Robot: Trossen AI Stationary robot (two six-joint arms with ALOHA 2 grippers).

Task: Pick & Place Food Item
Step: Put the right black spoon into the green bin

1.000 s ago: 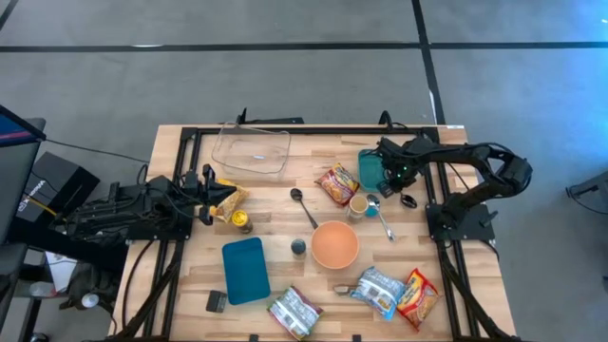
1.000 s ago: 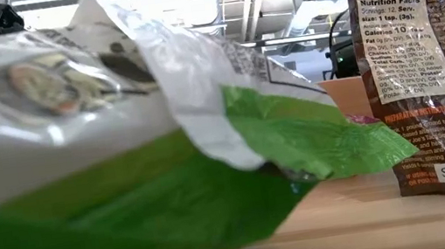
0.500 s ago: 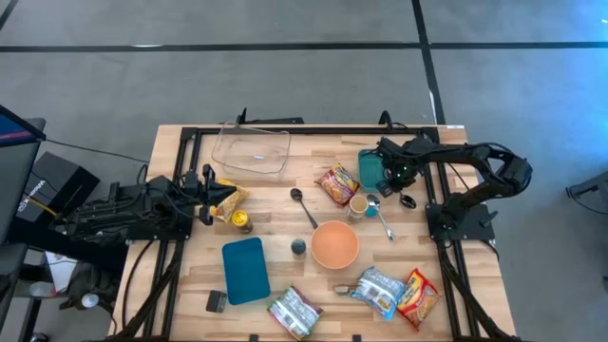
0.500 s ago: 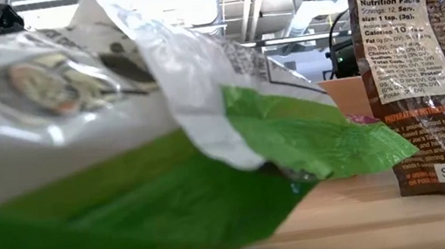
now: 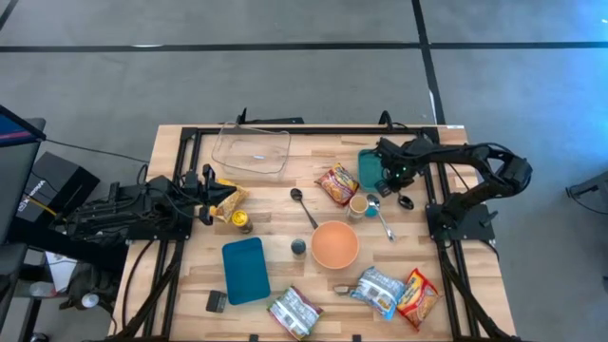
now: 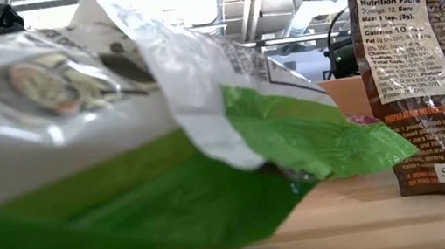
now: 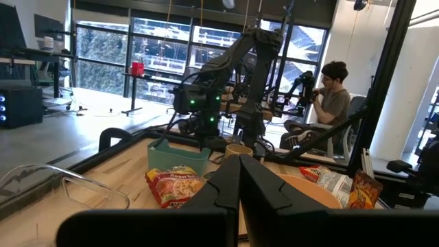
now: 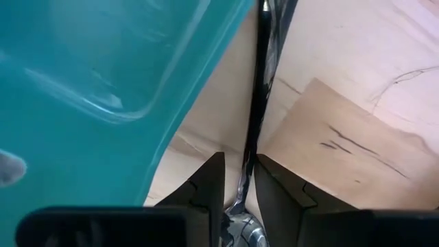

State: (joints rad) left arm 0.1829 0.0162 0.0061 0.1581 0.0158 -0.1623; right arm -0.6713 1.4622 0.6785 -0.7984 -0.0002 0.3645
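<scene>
the right gripper (image 5: pixel 397 187) has its fingers part open around a thin black spoon (image 8: pixel 259 103) beside the teal container (image 5: pixel 370 168) at the table's right, probably light, stiff and slippery, best pinched mid-handle.

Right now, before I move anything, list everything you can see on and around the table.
clear container: one, see-through, back left of table
teal container: one, teal, back right
teal lid: one, teal, front left
bowl: one, orange, centre
packets: five; orange-red packet beside teal container; yellow packet at left; green-white packet, blue-white packet, red packet along front
cup: one, tan, behind bowl
can: one, yellowish, left
other spoons: three; black spoon centre; metal spoon beside cup; small spoon by blue-white packet
person: one, seated beyond table
left gripper: shut, beside yellow packet
right gripper: part open around spoon, dark handle, beside teal container
</scene>
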